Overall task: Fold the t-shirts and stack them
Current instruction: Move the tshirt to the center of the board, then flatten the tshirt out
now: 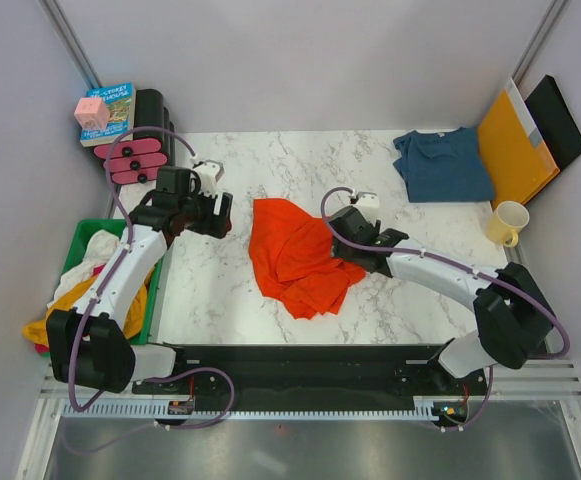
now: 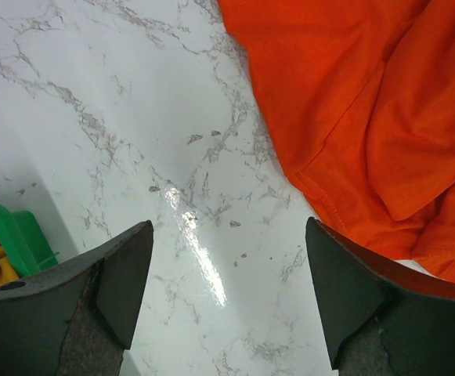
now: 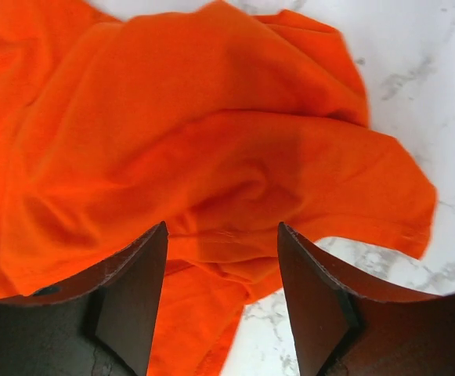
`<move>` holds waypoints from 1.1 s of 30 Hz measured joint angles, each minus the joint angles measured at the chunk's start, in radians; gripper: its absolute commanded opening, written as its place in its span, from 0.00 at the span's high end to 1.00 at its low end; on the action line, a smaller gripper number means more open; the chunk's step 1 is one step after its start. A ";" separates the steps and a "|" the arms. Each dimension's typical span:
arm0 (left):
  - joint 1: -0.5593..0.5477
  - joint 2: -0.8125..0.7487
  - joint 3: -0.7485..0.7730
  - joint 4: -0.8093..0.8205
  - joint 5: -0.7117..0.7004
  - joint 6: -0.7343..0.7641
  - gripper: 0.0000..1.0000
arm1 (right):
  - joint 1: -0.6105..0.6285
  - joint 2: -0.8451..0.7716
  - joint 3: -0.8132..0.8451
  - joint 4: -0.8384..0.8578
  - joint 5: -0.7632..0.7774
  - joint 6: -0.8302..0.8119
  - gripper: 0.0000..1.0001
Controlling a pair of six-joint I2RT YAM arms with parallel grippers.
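The orange-red t-shirt (image 1: 295, 255) lies crumpled in the middle of the marble table (image 1: 220, 290). The dark teal-blue t-shirt (image 1: 442, 165) lies roughly folded at the back right. My left gripper (image 1: 222, 213) is open and empty just left of the orange shirt, over bare table; the left wrist view shows the shirt's hem (image 2: 344, 117) to its right. My right gripper (image 1: 336, 228) is open over the shirt's right edge; in the right wrist view the bunched cloth (image 3: 211, 157) lies beneath the spread fingers, not gripped.
A green bin (image 1: 78, 245) with yellow and white garments stands at the left edge. An orange-yellow envelope (image 1: 515, 145) and a black board lean at the back right. A cream mug (image 1: 508, 222) stands at the right. A book, pink cube and pink-black rack are at the back left.
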 measured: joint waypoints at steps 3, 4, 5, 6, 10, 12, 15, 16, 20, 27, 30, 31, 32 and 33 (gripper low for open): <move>0.000 -0.001 -0.004 0.008 0.013 -0.009 0.16 | 0.010 0.042 0.035 0.023 -0.019 -0.019 0.35; 0.000 -0.001 -0.005 0.012 0.015 -0.010 0.16 | 0.010 0.057 0.042 0.028 -0.024 -0.022 0.36; 0.000 -0.001 -0.006 0.014 0.017 -0.011 0.16 | 0.010 0.076 0.050 0.030 -0.027 -0.027 0.37; 0.000 -0.001 -0.006 0.015 0.017 -0.012 0.16 | 0.010 0.094 0.055 0.034 -0.028 -0.030 0.41; 0.000 -0.001 -0.007 0.019 0.016 -0.012 0.16 | 0.009 0.153 0.062 0.032 -0.036 -0.038 0.62; 0.000 -0.001 -0.009 0.020 0.016 -0.012 0.16 | 0.009 0.170 0.066 0.027 -0.040 -0.045 0.65; 0.000 -0.002 -0.023 0.021 0.016 -0.012 0.16 | 0.009 0.179 0.068 0.023 -0.043 -0.043 0.71; 0.000 -0.002 -0.029 0.021 0.017 -0.012 0.16 | 0.009 0.179 0.071 0.019 -0.042 -0.047 0.80; 0.000 -0.003 -0.042 0.021 0.017 -0.013 0.16 | 0.009 0.178 0.092 0.013 -0.040 -0.058 1.00; 0.000 0.003 -0.043 0.030 0.020 -0.019 0.17 | 0.010 0.109 0.155 -0.033 0.000 -0.069 1.00; 0.000 0.039 -0.043 0.043 0.037 -0.028 0.17 | 0.010 0.016 0.169 -0.051 0.030 -0.076 1.00; 0.000 0.058 -0.043 0.045 0.041 -0.031 0.17 | 0.010 0.000 0.170 -0.054 0.034 -0.077 1.00; 0.000 0.082 -0.042 0.045 0.046 -0.032 0.17 | 0.010 -0.025 0.170 -0.058 0.039 -0.077 1.00; 0.000 0.110 -0.040 0.045 0.053 -0.034 0.17 | 0.010 -0.042 0.170 -0.063 0.045 -0.078 1.00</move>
